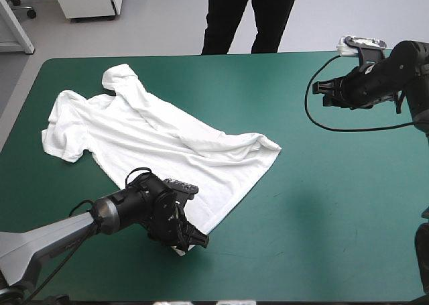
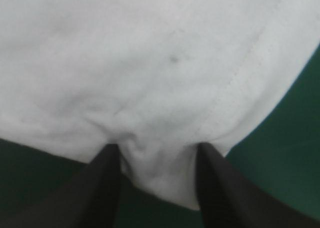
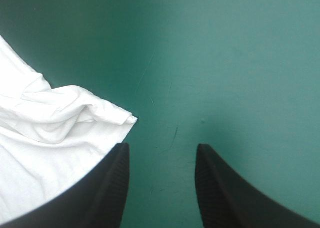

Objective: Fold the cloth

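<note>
The white T-shirt (image 1: 154, 134) lies spread across the left half of the table, wrinkled, collar toward the far left, with a fold of fabric at its right corner (image 3: 115, 115). My left gripper (image 1: 192, 240) sits low at the shirt's near hem corner. In the left wrist view its fingers stand open (image 2: 157, 155) with the bunched hem corner of the T-shirt (image 2: 150, 62) between them. My right gripper (image 1: 320, 90) hangs raised over the far right of the table, open (image 3: 162, 150) and empty, with the T-shirt (image 3: 45, 138) off to one side of it.
Bare teal-green cover (image 1: 335, 198) stretches from the shirt's right edge to the table's right side. The table's near edge (image 1: 268, 297) runs just in front of my left gripper.
</note>
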Motion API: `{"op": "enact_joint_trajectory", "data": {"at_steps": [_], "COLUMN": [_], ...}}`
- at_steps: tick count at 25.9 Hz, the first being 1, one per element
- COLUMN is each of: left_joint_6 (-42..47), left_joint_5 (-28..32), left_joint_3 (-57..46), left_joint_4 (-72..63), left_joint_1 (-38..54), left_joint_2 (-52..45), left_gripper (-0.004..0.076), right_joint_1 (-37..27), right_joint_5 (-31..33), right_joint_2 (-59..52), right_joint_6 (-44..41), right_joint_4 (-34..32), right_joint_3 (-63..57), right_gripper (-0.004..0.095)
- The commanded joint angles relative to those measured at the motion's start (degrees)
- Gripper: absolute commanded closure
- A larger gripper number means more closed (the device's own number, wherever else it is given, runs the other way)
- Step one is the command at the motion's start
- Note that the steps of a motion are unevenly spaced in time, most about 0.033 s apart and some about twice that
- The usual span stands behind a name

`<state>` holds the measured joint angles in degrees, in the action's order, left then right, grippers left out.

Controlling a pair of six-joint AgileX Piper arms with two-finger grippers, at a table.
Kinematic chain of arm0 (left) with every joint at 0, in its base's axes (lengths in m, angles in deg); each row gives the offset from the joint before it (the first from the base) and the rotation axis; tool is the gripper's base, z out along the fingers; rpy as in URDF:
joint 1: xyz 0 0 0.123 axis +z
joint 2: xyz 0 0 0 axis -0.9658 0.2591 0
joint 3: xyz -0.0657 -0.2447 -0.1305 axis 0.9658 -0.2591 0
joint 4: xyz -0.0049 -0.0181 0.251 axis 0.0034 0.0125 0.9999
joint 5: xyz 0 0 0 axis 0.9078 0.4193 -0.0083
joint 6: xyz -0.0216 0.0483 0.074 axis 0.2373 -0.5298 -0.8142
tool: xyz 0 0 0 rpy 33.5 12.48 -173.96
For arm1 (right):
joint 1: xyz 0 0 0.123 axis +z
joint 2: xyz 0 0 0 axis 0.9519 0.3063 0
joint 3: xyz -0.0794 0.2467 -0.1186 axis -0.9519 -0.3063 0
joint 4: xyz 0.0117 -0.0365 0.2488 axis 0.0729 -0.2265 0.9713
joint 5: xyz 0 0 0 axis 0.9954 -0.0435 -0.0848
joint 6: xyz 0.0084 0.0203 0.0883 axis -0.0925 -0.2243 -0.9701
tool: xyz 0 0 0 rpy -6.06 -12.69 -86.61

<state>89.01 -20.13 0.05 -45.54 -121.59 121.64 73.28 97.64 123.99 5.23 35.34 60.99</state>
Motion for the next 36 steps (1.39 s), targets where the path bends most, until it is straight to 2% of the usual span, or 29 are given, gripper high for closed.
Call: {"op": "enact_joint_trajectory", "data": {"at_steps": [1,2,7,10,14,16,20,36], "left_joint_6": [-0.5,-0.72,-0.72,-0.72,-1.29,-2.24,-3.14,-3.64], "left_joint_5": [7.79,7.79,7.32,7.32,7.2,6.82,5.9,5.9], "left_joint_3": [-0.81,-0.81,-0.81,-0.81,-0.81,-0.81,-0.81,-0.81], "left_joint_4": [-3.75,-3.48,-2.47,-2.47,-2.47,-2.69,-2.69,-2.69], "left_joint_1": [-0.25,-0.25,-0.25,-0.25,-0.25,-0.25,-0.25,-0.25], "left_joint_2": [2.5,2.59,2.59,2.35,2.35,2.35,2.35,2.35], "left_gripper": [0.0636,0.0728,0.0733,0.0733,0.0733,0.0733,0.0733,0.0733], "right_joint_1": [0.03,0.03,0.14,4.4,14.96,17.31,17.48,17.83], "right_joint_5": [-0.08,-0.08,-0.08,-0.08,-0.08,-0.08,-0.08,-1.48], "right_joint_2": [-2.61,-2.61,-2.61,-2.61,-1.45,0.0,3.58,17.57], "right_joint_6": [0.18,0.18,0.57,1.26,1.26,-1.07,-3.34,-2.24], "right_joint_4": [1.11,1.11,1.42,0.51,-11.56,-15.12,-11.74,-8.85], "right_joint_3": [1.48,1.48,1.48,1.48,1.48,1.48,1.48,1.48], "right_gripper": [0.0508,0.0508,0.0507,0.0507,0.0481,0.0399,0.0279,0.0279]}}
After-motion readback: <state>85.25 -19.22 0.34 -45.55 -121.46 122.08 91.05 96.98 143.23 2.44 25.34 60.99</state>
